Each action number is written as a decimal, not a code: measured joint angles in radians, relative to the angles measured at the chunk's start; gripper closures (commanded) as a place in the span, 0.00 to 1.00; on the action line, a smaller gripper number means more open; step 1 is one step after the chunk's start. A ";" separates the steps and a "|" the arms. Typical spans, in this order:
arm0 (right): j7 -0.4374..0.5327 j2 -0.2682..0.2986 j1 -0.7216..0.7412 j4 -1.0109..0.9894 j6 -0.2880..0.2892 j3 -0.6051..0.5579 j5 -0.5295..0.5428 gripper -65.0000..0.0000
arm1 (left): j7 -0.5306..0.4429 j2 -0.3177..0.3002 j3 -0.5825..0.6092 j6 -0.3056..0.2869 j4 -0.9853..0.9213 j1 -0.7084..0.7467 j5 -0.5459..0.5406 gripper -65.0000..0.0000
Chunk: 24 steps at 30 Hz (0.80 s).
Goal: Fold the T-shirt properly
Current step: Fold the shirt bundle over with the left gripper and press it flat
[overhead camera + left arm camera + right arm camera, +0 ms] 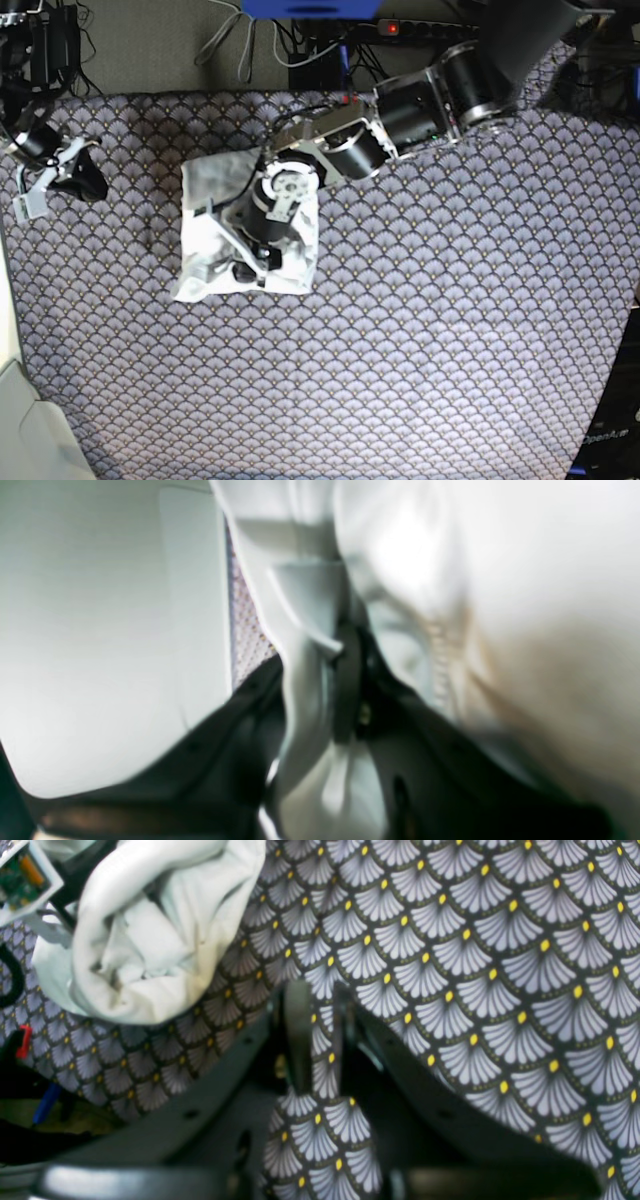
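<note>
On the scallop-patterned cloth (pixel 420 330), left of the middle, the T-shirt (pixel 205 200) is lying bunched into a rough square. Over it the left gripper (pixel 245 270) is reaching down, its jaws clenching a fold of the white cotton. At the far left edge the right gripper (pixel 320 1035) is sitting clear of the garment, its jaws nearly together and pinching nothing.
</note>
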 measured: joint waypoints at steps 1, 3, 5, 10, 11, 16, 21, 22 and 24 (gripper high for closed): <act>0.000 -0.001 0.000 0.000 0.000 0.000 -0.001 0.90 | 0.000 0.000 0.000 0.000 0.003 0.000 0.000 1.00; -0.001 -0.002 0.000 0.000 0.000 -0.001 -0.001 0.90 | 0.012 -0.008 0.000 -0.002 0.031 0.003 0.000 0.99; -0.001 -0.002 0.002 0.000 0.000 -0.002 -0.001 0.90 | 0.014 -0.025 -0.033 -0.019 0.076 0.019 -0.005 0.99; -0.001 -0.002 0.003 0.000 0.000 -0.003 -0.003 0.90 | 0.026 -0.040 -0.132 -0.058 0.172 0.043 -0.043 0.72; 0.000 -0.003 0.004 0.000 0.000 -0.004 -0.001 0.90 | 0.026 -0.041 -0.140 -0.057 0.183 0.043 -0.042 0.66; 0.000 -0.003 0.003 0.000 0.000 -0.004 -0.001 0.90 | 0.014 -0.044 -0.151 -0.054 0.200 0.041 -0.042 0.58; 0.000 -0.003 0.003 0.000 0.000 -0.004 -0.001 0.90 | 0.019 -0.053 -0.170 -0.062 0.228 0.037 -0.047 0.58; -0.001 -0.004 0.005 0.000 0.000 -0.004 -0.003 0.90 | 0.024 -0.057 -0.198 -0.064 0.266 0.041 -0.060 0.58; -0.001 -0.005 0.005 0.001 0.000 -0.005 -0.001 0.90 | 0.023 -0.054 -0.290 -0.061 0.351 0.055 -0.057 0.58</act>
